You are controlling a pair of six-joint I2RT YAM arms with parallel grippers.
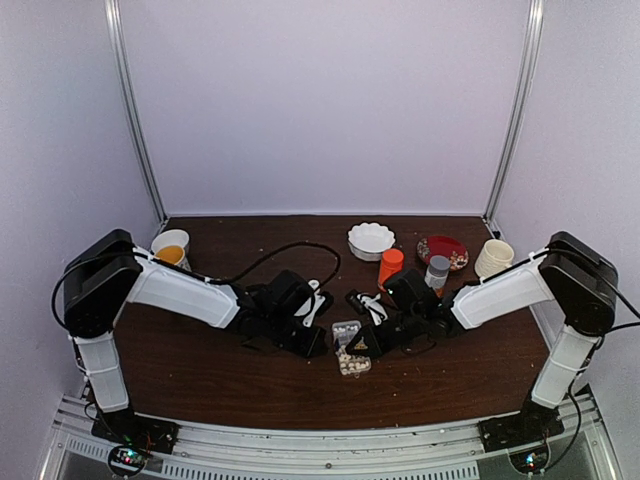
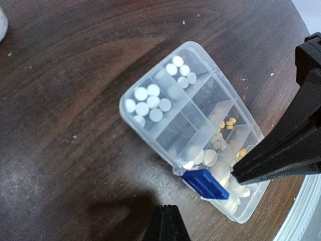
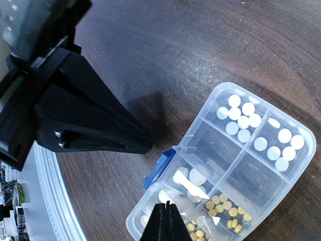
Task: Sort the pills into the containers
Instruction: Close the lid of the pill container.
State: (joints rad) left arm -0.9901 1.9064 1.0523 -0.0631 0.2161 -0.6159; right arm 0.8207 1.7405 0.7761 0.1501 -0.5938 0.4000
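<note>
Dark wooden table [image 1: 215, 385], contents listed left to right, all places given from the clear organizer box [image 1: 350, 349]. Item: pale cup [image 1: 171, 246] with orange contents, far left of the box and behind it. Item: left gripper [image 2: 167, 215], jaws pressed together and holding nothing, just left of the box, its tip close to the box's blue latch [image 2: 204, 184] but apart from it. Item: the organizer box itself, flat on the table between the two grippers, divided into small cells. Round white pills [image 2: 148, 103] lie in the two cells at its far end, small yellowish pills [image 2: 228, 122] in a cell nearer the latch, and larger pale pieces in the cells beside the latch. Item: right gripper [image 3: 166, 212], jaws likewise closed and empty, its tip over the latch end of the box; whether it touches cannot be told. Item: white scalloped bowl [image 1: 371, 240], behind the box. Item: orange bottle [image 1: 390, 266], behind and slightly right. Item: grey-capped bottle [image 1: 437, 271], further right. Item: red plate [image 1: 443, 251], behind that bottle. Item: cream cup [image 1: 493, 258], far right of the box.
</note>
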